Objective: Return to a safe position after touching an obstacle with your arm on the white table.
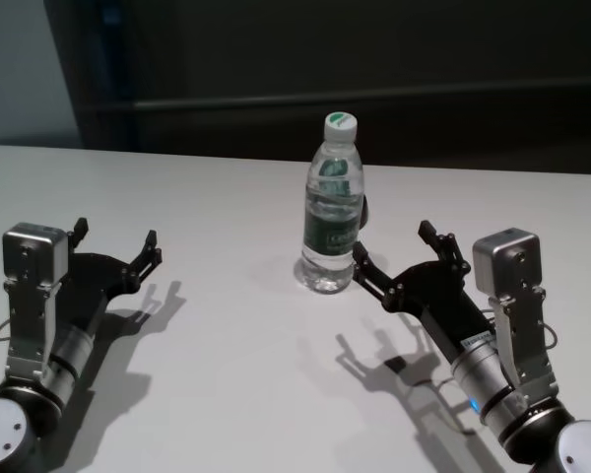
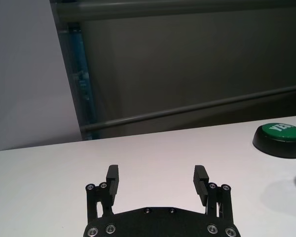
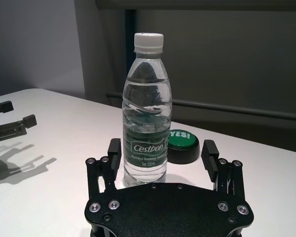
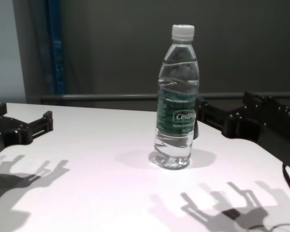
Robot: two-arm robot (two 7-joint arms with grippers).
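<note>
Bottle point(image 1: 331, 209) stands upright mid-table point(image 1: 227, 325), just beside the wide-open, empty right gripper point(image 1: 406, 258); withdraw straight back, avoiding a sideways sweep that could topple it; left gripper point(image 1: 114, 239) parked open, empty, well apart.

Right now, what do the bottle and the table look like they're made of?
Bottle: likely thin clear plastic, glossy, ribbed, with water showing through; white cap probably plastic too. Table: smooth matte white top, soft shadows without glare; laminate or painted board, can't tell.
</note>
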